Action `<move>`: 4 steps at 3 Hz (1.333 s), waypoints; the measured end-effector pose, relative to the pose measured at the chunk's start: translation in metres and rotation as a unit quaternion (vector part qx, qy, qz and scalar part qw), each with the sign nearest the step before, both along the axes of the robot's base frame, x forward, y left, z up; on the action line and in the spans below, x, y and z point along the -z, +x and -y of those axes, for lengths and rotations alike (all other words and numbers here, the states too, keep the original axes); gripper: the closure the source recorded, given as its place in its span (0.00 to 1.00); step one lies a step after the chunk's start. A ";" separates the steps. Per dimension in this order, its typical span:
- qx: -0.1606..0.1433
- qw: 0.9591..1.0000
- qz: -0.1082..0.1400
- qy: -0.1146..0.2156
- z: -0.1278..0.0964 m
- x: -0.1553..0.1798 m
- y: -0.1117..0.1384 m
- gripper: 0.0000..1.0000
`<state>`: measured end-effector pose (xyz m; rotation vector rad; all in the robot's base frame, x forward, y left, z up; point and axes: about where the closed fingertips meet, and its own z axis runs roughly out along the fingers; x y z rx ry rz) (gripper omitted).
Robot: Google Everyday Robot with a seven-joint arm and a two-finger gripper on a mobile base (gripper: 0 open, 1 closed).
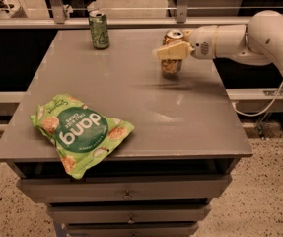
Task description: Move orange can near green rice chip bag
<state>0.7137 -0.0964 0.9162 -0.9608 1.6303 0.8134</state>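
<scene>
The orange can [171, 66] is upright between my gripper's fingers, which are still closing around its upper body, and stands on the back right part of the grey table [146, 107]. A faint shadow lies on the table under the can. The white arm [239, 41] comes in from the right. The green rice chip bag [79, 131] lies flat at the table's front left corner, well to the left of and nearer than the can.
A green can [99, 29] stands upright near the table's back edge, left of centre. Drawers [126, 194] sit below the tabletop. A metal rail [131, 21] runs behind the table.
</scene>
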 end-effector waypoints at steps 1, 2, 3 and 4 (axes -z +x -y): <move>-0.015 1.000 0.008 -0.008 -0.003 -0.025 -0.023 0.88; -0.018 1.000 0.010 -0.009 -0.006 -0.029 -0.025 1.00; -0.047 0.999 -0.008 0.020 -0.025 -0.022 -0.048 1.00; -0.095 0.993 -0.021 0.065 -0.060 -0.013 -0.094 1.00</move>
